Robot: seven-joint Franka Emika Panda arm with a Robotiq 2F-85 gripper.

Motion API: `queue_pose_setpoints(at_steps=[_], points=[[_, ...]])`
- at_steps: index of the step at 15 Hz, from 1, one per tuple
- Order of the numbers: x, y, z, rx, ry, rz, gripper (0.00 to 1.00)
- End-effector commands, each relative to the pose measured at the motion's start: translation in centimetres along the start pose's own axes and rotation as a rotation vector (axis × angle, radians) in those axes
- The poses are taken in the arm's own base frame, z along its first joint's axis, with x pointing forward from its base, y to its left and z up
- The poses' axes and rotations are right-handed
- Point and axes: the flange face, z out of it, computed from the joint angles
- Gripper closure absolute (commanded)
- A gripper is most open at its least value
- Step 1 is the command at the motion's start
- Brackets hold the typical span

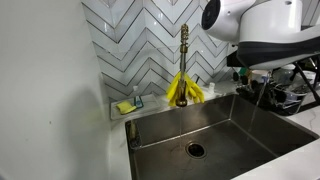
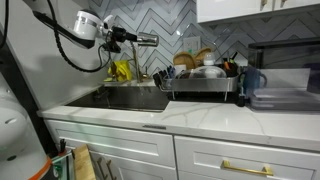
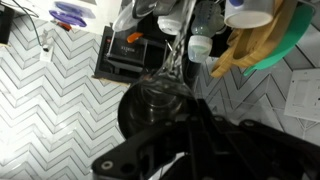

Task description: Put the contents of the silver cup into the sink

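Note:
My gripper (image 2: 128,38) is shut on the silver cup (image 2: 146,40) and holds it on its side, high above the sink (image 2: 130,97). In an exterior view a thin stream of liquid (image 1: 255,105) falls from the gripper (image 1: 262,80) into the steel sink (image 1: 235,130), to the right of the round drain (image 1: 195,150). In the wrist view the cup (image 3: 150,105) shows as a dark round shape in front of the gripper fingers (image 3: 190,135), with the stream (image 3: 175,60) leaving it.
A brass faucet (image 1: 184,50) with yellow gloves (image 1: 184,90) draped on it stands behind the sink. A yellow sponge (image 1: 125,106) lies at the back corner. A dish rack (image 2: 205,82) full of dishes and a dark jug (image 2: 252,80) stand beside the sink.

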Motion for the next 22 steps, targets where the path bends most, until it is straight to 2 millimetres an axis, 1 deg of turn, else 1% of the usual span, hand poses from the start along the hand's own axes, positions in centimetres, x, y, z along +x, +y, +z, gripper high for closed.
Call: queue_pose_setpoints(at_steps=[1, 7, 14, 22], points=[[0.1, -0.1, -0.7, -0.012, 0.102, -0.018, 0.99], [0.4, -0.4, -1.0, 0.000, 0.253, -0.048, 0.99], [0.9, -0.7, -1.2, 0.002, 0.370, -0.063, 0.99], [0.8, -1.2, -2.0, 0.010, 0.406, -0.070, 0.99]])
